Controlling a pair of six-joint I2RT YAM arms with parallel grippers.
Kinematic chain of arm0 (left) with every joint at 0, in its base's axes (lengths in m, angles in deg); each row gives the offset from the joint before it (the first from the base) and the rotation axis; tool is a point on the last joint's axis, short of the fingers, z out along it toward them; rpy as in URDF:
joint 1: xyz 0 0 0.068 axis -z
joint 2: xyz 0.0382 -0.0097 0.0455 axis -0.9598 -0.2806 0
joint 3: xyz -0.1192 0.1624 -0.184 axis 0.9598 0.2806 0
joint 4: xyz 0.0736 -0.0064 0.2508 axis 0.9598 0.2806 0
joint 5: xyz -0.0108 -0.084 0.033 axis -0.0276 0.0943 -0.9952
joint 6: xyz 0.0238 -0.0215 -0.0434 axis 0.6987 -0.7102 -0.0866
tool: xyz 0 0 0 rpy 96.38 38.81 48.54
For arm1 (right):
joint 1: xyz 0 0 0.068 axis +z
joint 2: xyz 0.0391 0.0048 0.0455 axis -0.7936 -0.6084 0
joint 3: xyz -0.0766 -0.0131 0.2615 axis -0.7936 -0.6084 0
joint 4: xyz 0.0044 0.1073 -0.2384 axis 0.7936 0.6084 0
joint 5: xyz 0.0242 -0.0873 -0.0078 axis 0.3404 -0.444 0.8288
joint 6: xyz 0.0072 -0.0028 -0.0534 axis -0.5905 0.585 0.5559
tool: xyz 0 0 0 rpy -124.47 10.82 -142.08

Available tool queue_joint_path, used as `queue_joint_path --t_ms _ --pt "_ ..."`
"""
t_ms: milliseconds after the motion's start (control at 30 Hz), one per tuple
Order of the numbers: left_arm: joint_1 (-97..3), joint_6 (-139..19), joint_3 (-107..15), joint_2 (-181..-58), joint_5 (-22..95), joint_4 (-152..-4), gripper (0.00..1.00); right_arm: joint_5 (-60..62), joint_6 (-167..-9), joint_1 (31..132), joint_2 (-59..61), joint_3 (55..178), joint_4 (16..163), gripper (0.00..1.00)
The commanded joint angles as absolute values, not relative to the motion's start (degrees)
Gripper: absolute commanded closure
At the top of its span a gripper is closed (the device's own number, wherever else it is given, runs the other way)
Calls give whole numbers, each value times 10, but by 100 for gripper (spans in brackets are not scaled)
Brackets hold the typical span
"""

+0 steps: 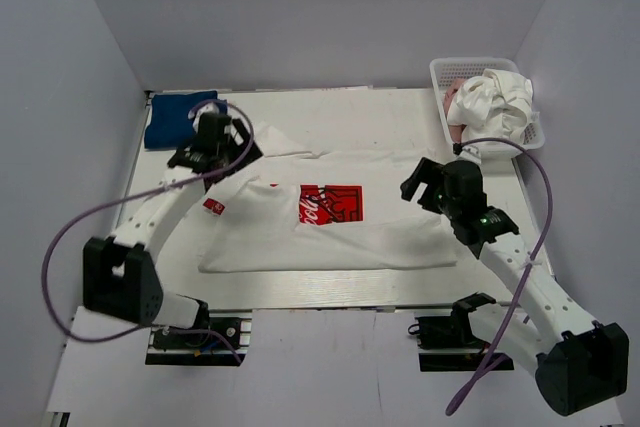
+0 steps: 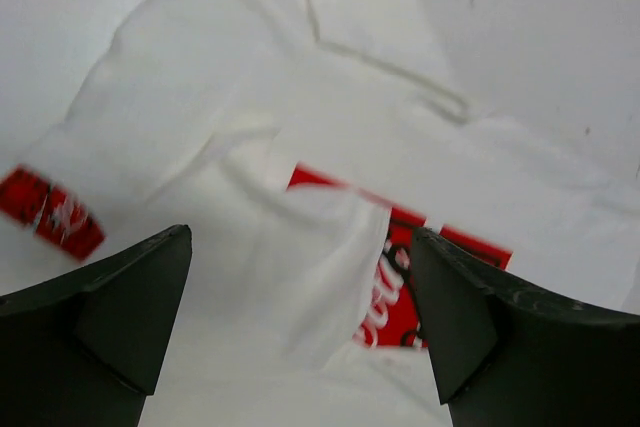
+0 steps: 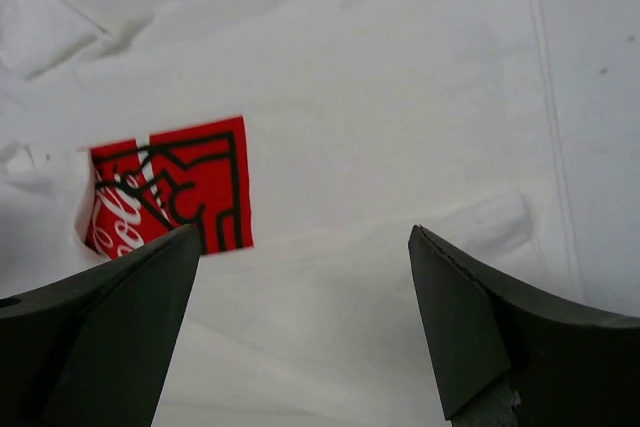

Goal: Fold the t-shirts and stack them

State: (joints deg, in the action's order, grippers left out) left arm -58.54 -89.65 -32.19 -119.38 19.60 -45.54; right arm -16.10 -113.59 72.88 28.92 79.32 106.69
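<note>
A white table (image 1: 400,112) fills the floor of a small booth closed in by 3 plain walls: a back wall (image 1: 320,7), a left wall (image 1: 50,97) and a right wall (image 1: 590,47), all pale grey with a faint lavender tint. The walls meet in sharp, straight corners. The tabletop is matt, with a few small dark specks and a thin straight line (image 3: 545,97) along its right side. A white sheet (image 1: 320,367) lies below the near edge. The light is even and soft, casting only faint shadows.
</note>
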Motion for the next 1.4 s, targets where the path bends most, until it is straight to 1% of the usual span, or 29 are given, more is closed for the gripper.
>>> queue_joint_path --t_ms 0,33,67,100,133,200,267,467,533,600,733,767,833,867,933,967,1067,1100,1133,1167,1300,1367 --pt "-588 -825 -416 -1338 164 -504 0 -221 -1131 727 278 806 985 10" --pt "-588 -825 -484 -1377 157 -492 0 -226 -1133 727 274 808 963 10" --pt "-588 -812 -519 -1416 157 -477 0 -228 -1130 727 252 819 951 10" --pt "-594 -812 -589 -1454 149 -463 0 -233 -1128 725 245 827 949 10" --pt "-594 -812 -627 -1526 148 -447 0 -260 -1124 723 230 841 951 10" --pt "-599 -806 -721 -1587 159 -411 0 -276 -1118 720 198 862 959 10" --pt "-599 -799 -761 -1649 174 -411 0 -300 -1112 718 179 885 966 10" --pt "-610 -786 -870 -1735 188 -417 0 -305 -1107 703 140 905 980 10" --pt "-610 -786 -875 -1756 194 -425 0 -308 -1111 699 137 902 981 10" --pt "-610 -786 -875 -1765 206 -439 3 -303 -1116 693 135 897 978 10" --pt "-616 -791 -882 -1780 235 -452 15 -288 -1119 685 128 893 974 10" --pt "-616 -791 -882 -1780 242 -461 23 -287 -1118 684 124 893 974 10" --pt "-616 -791 -882 -1780 250 -473 34 -280 -1118 680 108 895 975 10" --pt "-621 -797 -882 -1780 250 -480 42 -280 -1119 678 104 897 978 10" --pt "-621 -797 -882 -1785 257 -488 51 -277 -1120 675 86 901 981 10" --pt "-621 -797 -882 -1785 262 -494 59 -277 -1120 674 81 904 981 10" --pt "-626 -797 -893 -1802 276 -499 73 -270 -1122 669 58 914 983 10" --pt "-631 -797 -901 -1802 276 -493 87 -270 -1124 668 54 917 984 10" --pt "-632 -797 -908 -1810 276 -493 97 -269 -1123 666 51 919 985 10" --pt "-632 -797 -908 -1810 282 -487 100 -269 -1123 666 42 925 981 10" --pt "-637 -797 -874 -1798 287 -508 100 -273 -1119 666 17 937 958 10" --pt "-637 -797 -833 -1767 287 -526 100 -284 -1118 667 -9 958 956 10"
